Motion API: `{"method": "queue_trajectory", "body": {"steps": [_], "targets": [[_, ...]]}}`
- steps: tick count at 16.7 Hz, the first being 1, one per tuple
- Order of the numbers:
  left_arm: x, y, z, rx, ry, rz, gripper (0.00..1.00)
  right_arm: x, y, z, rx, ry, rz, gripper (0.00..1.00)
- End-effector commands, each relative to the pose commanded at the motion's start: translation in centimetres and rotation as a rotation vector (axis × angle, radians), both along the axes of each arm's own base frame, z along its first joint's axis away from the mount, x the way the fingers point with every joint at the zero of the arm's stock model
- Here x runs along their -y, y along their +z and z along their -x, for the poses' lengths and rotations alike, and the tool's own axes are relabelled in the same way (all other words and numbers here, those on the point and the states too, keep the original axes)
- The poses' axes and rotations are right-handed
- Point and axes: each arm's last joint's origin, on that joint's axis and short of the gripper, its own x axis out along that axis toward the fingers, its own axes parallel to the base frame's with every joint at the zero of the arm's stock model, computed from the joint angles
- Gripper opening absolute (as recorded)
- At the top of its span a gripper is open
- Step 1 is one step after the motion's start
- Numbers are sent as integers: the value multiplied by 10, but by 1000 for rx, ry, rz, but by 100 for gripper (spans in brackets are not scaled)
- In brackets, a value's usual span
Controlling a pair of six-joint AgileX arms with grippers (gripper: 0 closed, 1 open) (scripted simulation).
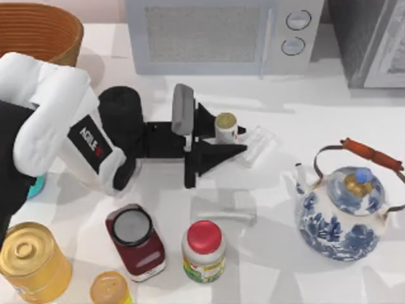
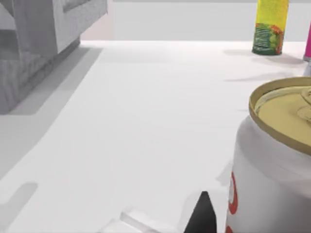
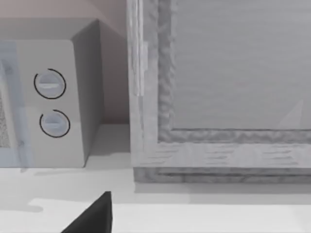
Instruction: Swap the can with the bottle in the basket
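- My left end effector [image 1: 223, 140] is reaching out low over the middle of the white desk [image 1: 285, 209], its black fingers closed on the small slim can with the gold top and white-and-red label [image 1: 226, 128], holding it.
- In the left wrist view the can [image 2: 272, 160] is standing upright and very close, with one black fingertip [image 2: 202, 216] poking up just beside its base.
- The can is gripped between my fingers, its long axis vertical; my left arm is clearly the nearer one.
- The large round orange-brown wicker basket [image 1: 44, 31] is sitting at the desk's far left corner, well apart from the can, behind my arm.
- A teal edge at the left [image 1: 37, 186] is peeking out beneath my arm; I cannot tell if it is the bottle.
- My right end effector's state I cannot tell.
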Motion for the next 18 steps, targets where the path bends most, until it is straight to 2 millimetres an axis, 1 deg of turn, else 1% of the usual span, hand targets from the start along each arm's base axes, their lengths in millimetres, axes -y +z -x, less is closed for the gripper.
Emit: {"method": "queue_trajectory", "body": {"steps": [13, 14, 18], "targets": [[0, 0, 0, 0, 0, 0, 98, 0, 0, 0, 0, 0, 0, 100], [0, 0, 0, 0, 0, 0, 100, 0, 0, 0, 0, 0, 0, 100], [0, 0, 0, 0, 0, 0, 100, 0, 0, 0, 0, 0, 0, 100]]}}
